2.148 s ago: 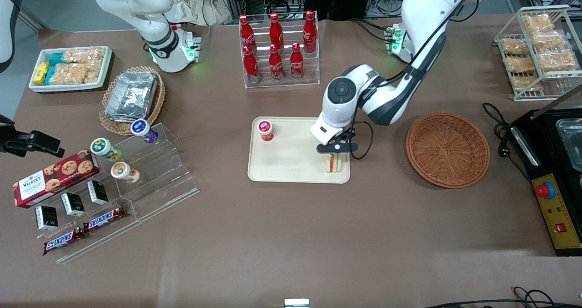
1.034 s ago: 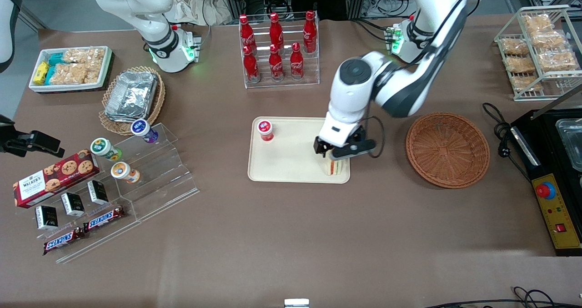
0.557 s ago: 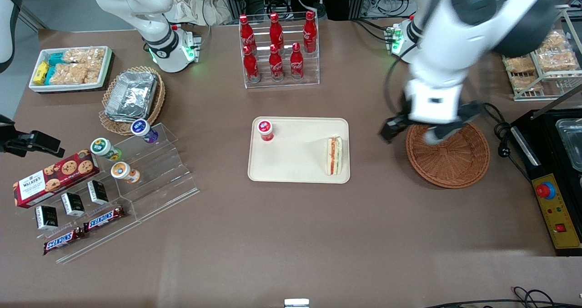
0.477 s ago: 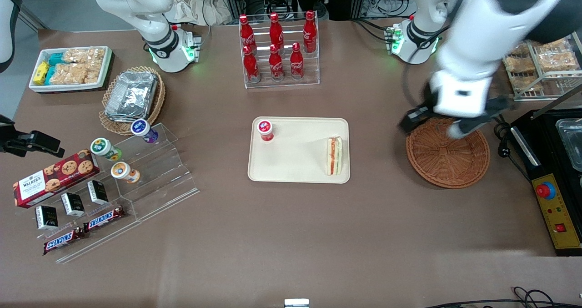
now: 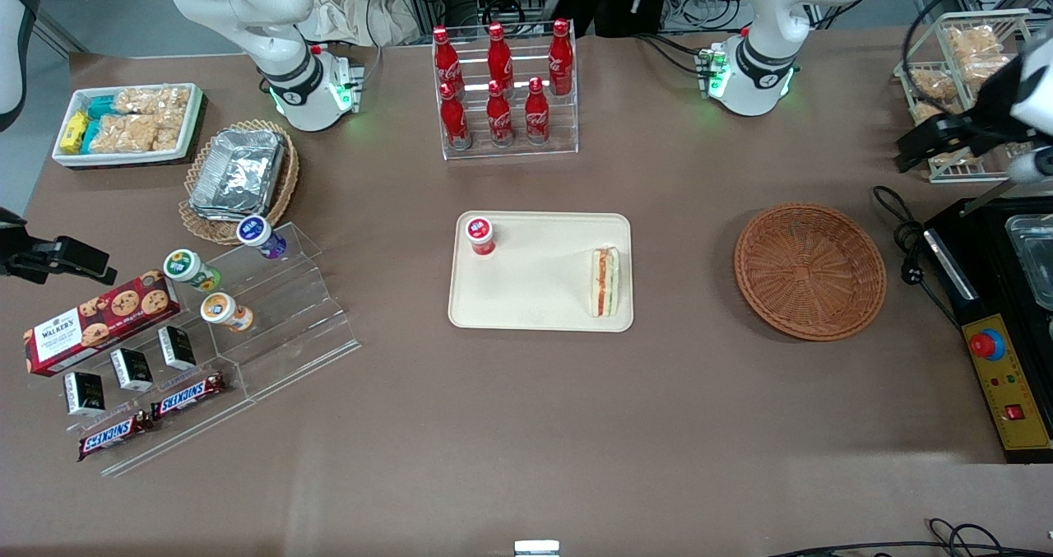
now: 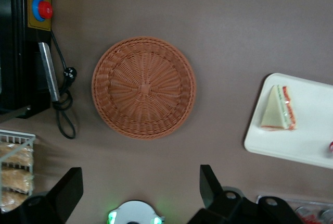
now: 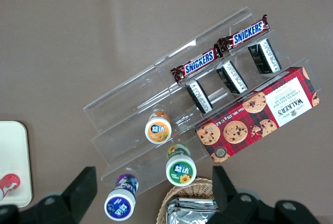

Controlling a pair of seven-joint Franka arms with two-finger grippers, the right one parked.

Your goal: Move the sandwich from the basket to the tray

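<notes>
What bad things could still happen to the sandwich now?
1. The sandwich sits close to the tray's edge nearest the basket, so a bump might push it off.
2. The gripper is open, up near the wire rack of snack bags; swinging lower, it might catch the rack.

Sandwich [image 5: 605, 282]: triangular wedge of pale bread with orange-red and green filling layers, lying on the tray [image 5: 535, 294] close to its rim at the working arm's end. Tray: flat, cream-beige, rectangular, rounded corners, low rim, mid-table. Basket [image 5: 809, 271]: round, shallow, reddish-brown wicker, well apart from the tray. Gripper [image 5: 958, 141]: raised near the table's working-arm end, fingers spread, holding nothing.
</notes>
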